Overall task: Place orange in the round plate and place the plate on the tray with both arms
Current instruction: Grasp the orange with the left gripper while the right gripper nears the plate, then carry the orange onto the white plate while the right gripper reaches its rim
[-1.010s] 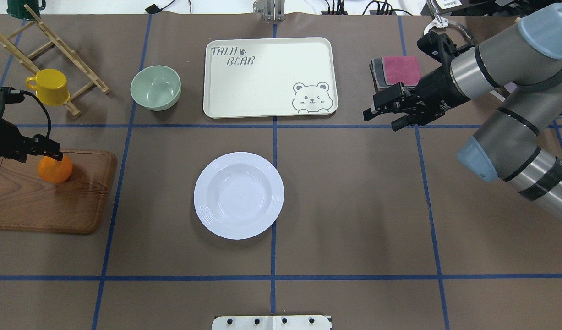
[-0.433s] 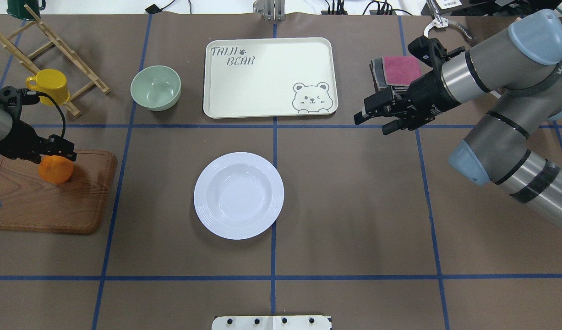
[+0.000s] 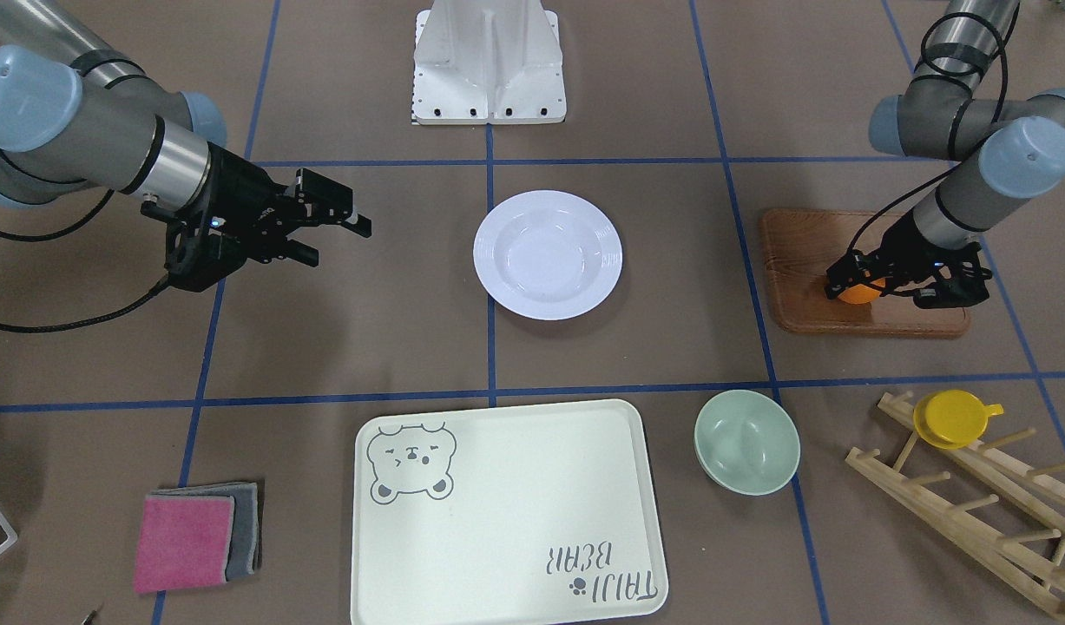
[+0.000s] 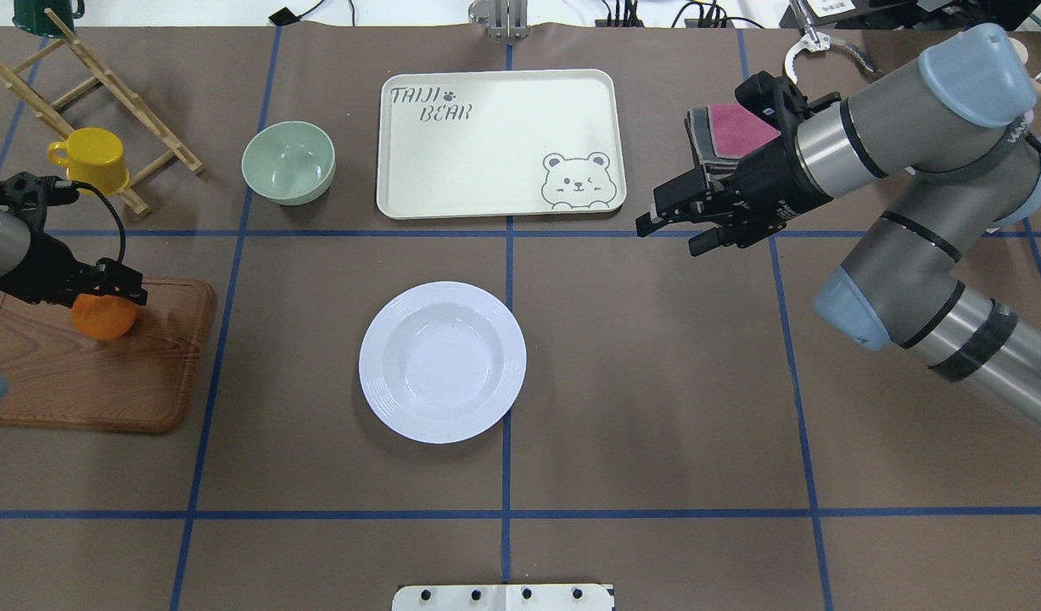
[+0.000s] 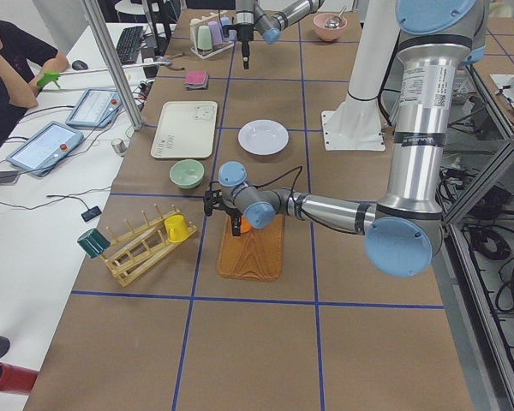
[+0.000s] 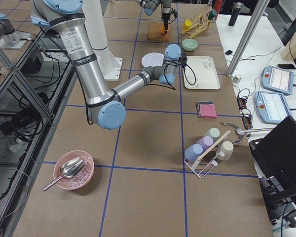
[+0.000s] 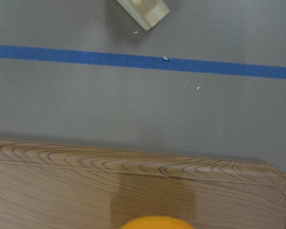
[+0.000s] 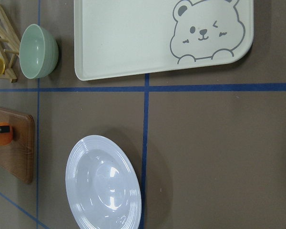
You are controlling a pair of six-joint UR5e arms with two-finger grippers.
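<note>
Fingers (image 4: 650, 223) on the right gripper (image 4: 671, 235) stand spread wide with nothing between them. You see it hanging over bare table in the right half of the overhead view, just right of the tray's bear corner and not touching it. At the left edge of that view the left gripper (image 4: 120, 291) is down at the orange (image 4: 103, 318), its black fingertips overlapping the fruit's upper edge. You cannot tell whether they pinch it or only straddle it, and the left wrist camera shows just a sliver of orange at its bottom edge.

Around them, the tray (image 4: 486, 144) lies top centre with nothing on it. The wooden board (image 4: 87, 382) fills the lower left, and the orange rests on its upper part. A wooden rack (image 4: 121, 93) slants across the upper left corner. The round plate (image 4: 442, 362) sits in the middle of the frame, well apart from both grippers and below the tray. A pale-green bowl (image 4: 288, 163) stands just left of the tray. Folded pink and grey cloths (image 4: 728, 129) lie partly hidden behind the right wrist. A yellow cup (image 4: 92, 159) hangs on the rack.
</note>
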